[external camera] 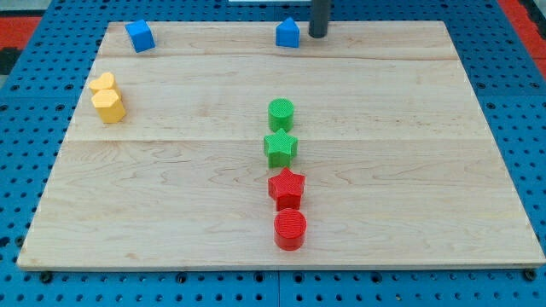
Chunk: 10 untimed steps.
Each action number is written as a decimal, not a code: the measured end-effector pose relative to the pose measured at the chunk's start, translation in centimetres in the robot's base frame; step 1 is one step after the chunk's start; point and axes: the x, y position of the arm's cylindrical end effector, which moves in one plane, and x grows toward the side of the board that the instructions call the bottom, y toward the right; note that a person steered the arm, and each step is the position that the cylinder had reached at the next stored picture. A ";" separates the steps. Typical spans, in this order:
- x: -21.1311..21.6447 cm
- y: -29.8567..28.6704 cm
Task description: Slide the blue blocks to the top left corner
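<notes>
Two blue blocks sit along the board's top edge. One blue block (139,36) is near the top left corner. The other blue block (288,33), with a peaked top, is near the top middle. My tip (318,34) stands just to the right of this second blue block, a small gap apart or barely touching; I cannot tell which. The dark rod rises out of the view's top.
The wooden board (426,170) lies on a blue pegboard surface. Two yellow blocks (107,97) sit together at the left. A green cylinder (281,112) and green star (280,147) stand mid-board, with a red star (287,188) and red cylinder (290,228) below them.
</notes>
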 end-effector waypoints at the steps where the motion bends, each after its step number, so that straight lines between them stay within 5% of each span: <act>1: 0.5 -10.5; 2: 0.6 -21.5; 4: 4.7 -13.2; 6: 6.6 -20.9; 8: 7.1 -17.1; 10: 13.5 -15.1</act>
